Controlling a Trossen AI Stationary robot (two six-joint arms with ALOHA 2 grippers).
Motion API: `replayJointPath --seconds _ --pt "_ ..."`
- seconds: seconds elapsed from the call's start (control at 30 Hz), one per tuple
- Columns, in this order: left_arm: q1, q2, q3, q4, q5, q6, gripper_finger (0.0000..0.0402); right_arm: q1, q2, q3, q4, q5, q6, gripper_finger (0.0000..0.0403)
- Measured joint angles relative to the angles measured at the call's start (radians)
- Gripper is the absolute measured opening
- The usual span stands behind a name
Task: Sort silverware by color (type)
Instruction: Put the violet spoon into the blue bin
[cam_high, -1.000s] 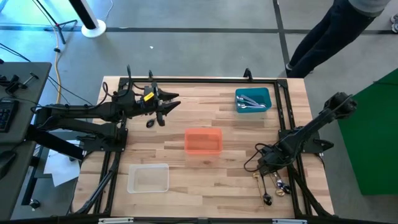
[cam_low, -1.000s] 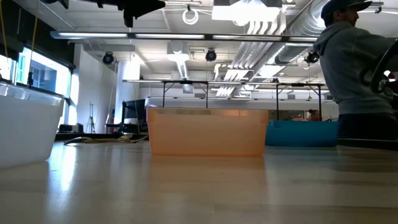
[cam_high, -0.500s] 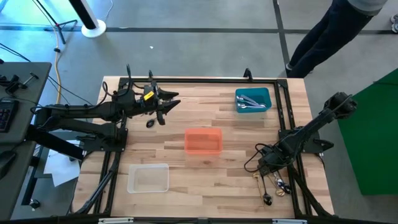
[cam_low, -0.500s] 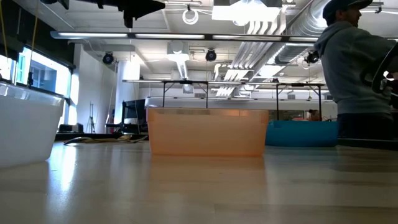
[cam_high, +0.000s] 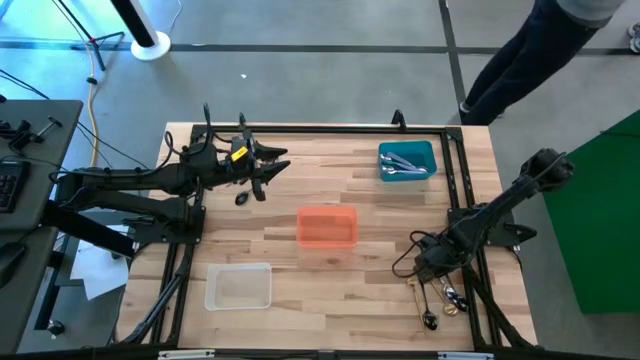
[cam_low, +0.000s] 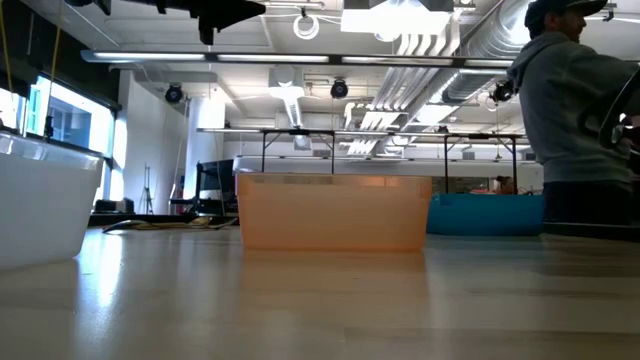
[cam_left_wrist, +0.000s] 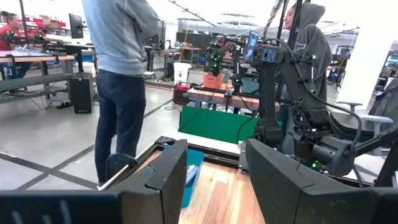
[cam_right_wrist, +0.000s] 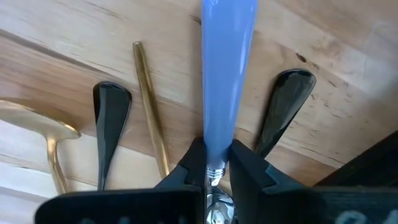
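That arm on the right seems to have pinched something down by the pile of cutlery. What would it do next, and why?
Probably lift straight up. The right gripper has its fingers closed on a silver-blue utensil handle lying among gold and black pieces on the table, so raising it clears the neighbours before carrying it toward the blue bin, which already holds silver pieces.

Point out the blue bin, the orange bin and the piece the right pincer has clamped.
blue bin (cam_high: 432, 150): high view, its right rim.
orange bin (cam_high: 327, 227): high view, its floor.
silver utensil handle (cam_right_wrist: 227, 74): right wrist view, mid-shaft, above the right pincer (cam_right_wrist: 216, 167).
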Motion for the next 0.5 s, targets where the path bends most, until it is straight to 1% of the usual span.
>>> replayJointPath --seconds 0.1,0.3,0.43,0.5 --pt "0.000 0.000 0.000 0.001 0.000 0.000 0.0156 -0.001 -0.004 0.028 -0.032 0.028 -0.018 0.0026" --pt "0.000 0.000 0.000 0.008 0.000 0.000 0.0156 -0.001 -0.019 0.096 -0.124 0.027 -0.051 0.0026" --pt "0.000 0.000 0.000 0.008 0.000 0.000 0.0156 -0.002 -0.036 0.162 -0.208 0.046 -0.097 0.0026" --pt "0.000 0.000 0.000 0.008 0.000 -0.004 0.0156 -0.010 -0.051 0.202 -0.251 0.085 -0.114 0.0026"
